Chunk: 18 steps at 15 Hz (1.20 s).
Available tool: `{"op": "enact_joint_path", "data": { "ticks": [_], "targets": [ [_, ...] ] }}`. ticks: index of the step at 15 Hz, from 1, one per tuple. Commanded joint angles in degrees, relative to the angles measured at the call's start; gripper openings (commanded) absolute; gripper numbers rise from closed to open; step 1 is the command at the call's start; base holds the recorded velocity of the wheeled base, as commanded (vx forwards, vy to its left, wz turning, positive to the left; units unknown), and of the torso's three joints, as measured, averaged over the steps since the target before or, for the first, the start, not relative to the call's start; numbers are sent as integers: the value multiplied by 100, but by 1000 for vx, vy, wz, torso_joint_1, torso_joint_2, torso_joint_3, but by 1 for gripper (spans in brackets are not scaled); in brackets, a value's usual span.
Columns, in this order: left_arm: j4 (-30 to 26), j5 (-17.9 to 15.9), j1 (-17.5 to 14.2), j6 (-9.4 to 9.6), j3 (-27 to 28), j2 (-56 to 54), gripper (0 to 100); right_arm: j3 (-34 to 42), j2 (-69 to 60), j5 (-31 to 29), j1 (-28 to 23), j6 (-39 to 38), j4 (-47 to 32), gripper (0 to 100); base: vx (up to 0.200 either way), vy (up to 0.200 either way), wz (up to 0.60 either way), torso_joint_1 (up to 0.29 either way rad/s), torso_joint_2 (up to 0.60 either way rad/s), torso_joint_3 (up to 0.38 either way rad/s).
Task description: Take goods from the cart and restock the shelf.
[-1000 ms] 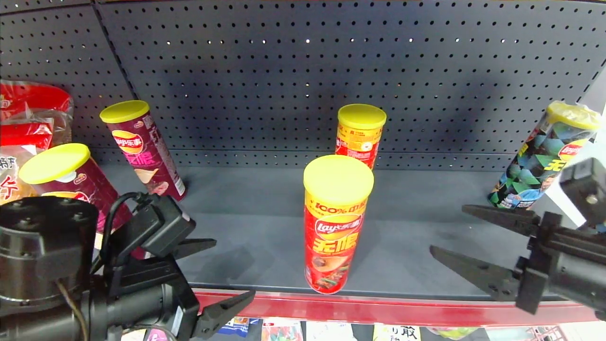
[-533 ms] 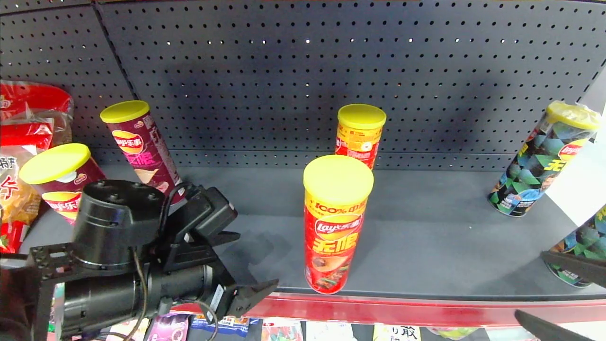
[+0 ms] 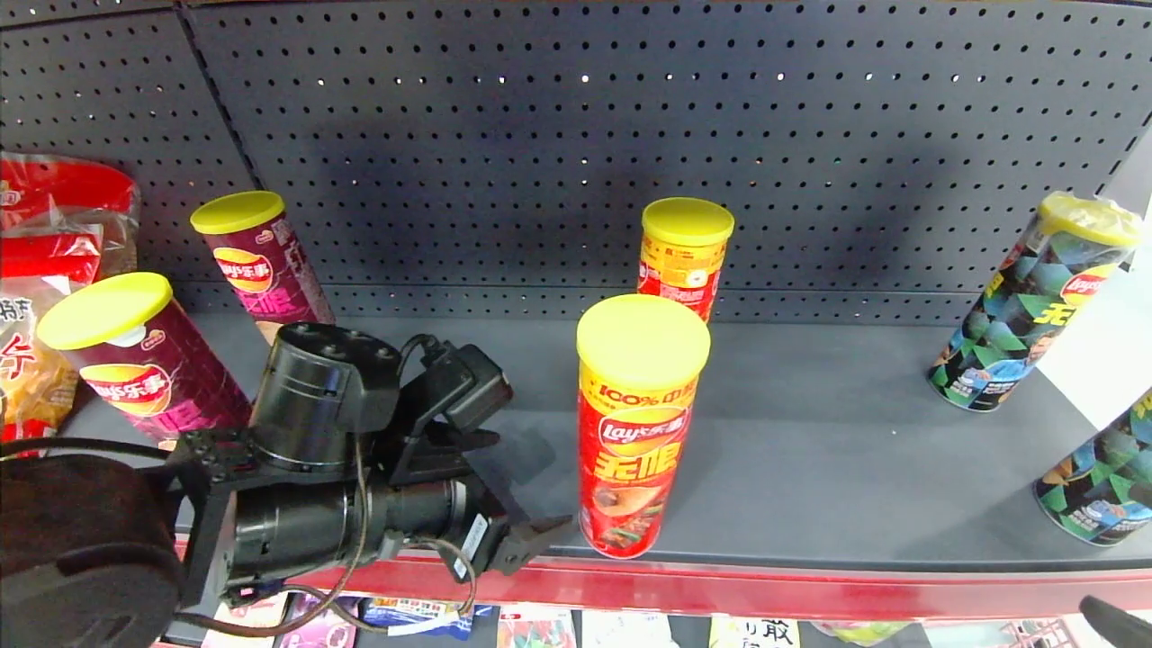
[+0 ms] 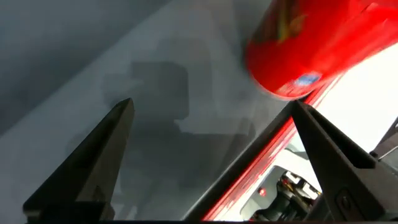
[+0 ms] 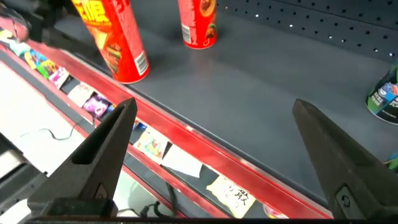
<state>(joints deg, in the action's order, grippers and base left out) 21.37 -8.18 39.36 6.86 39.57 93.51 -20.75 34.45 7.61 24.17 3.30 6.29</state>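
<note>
My left pincer (image 3: 531, 481) is spread apart and empty, low over the shelf (image 3: 810, 468) edge at 8 o'clock. My right pincer (image 5: 214, 109) is also apart and empty. At 5 o'clock stands the front red can (image 3: 641, 423), a glossy smooth cylinder with a yellow lid (image 3: 643, 340). I think it stands upright so that it faces shoppers. A second red can (image 3: 684, 256) stands behind it, before the perforated metal back panel (image 3: 540, 135).

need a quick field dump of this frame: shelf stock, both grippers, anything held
shelf: grey deck, red front lip
red: front red can near the lip, rear red can behind it
maroon: front maroon can, rear maroon can, left side
patterned: rear patterned can, front patterned can, right side
left gripper: open, empty, beside front red can's base
right gripper: open, empty, out before the lip
</note>
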Motion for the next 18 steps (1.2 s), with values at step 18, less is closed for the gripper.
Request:
{"op": "enact_joint_path", "data": {
  "ticks": [18],
  "targets": [
    [298, 9, 71, -1, 411, 677, 100, -17, 0, 13, -53, -67, 4, 100, 0, 0, 0, 0, 0, 0]
  ]
}}
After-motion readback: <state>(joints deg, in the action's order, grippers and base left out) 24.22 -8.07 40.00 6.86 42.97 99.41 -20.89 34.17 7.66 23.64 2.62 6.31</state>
